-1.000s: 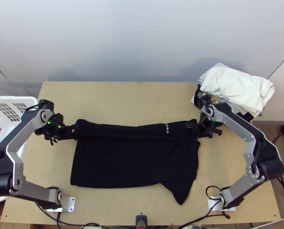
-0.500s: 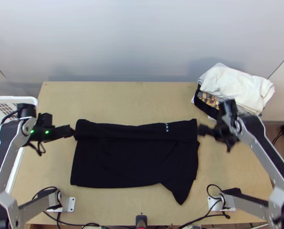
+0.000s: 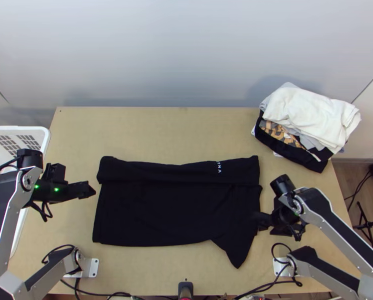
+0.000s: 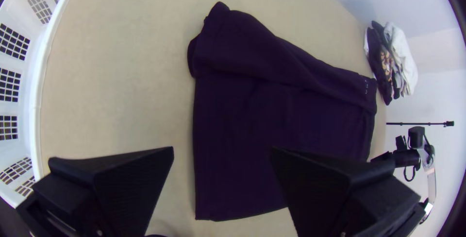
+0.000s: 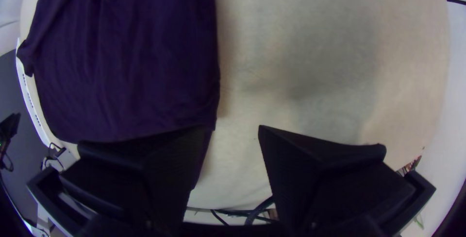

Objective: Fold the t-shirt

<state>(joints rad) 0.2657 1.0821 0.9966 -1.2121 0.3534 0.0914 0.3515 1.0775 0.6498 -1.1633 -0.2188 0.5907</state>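
So the black t-shirt (image 3: 171, 215) is lying in the middle of the table (image 3: 181, 132), long side across, with a strip along its far edge folded over. The sleeve (image 3: 236, 250) at its near right corner pokes out towards the table's near edge.

A second ago I had both pincers at the ends of that folded strip. Since then I've backed off both: left pulled away to the side, right swung down along the right-hand edge to the near side. The strip stayed put, so I'd call that fold laid, but the job's only part done. My guess is the near side and that sleeve come next, and the sleeve could bunch if I don't catch it flat.

My left pincer (image 4: 222, 148) is wide open, holding nothing, just beside the left edge. The right pincer (image 5: 236, 127) is about half open, nothing gripped, one finger over the cloth's edge and the other over bare wood.

Fabric looks soft, matt and thin, with faint creases and small white lettering (image 3: 219, 166) on the strip. Further out there's a floppy pile of clothes (image 3: 314, 115), cream on top, and a white plastic basket (image 3: 47, 137) with gridded sides.
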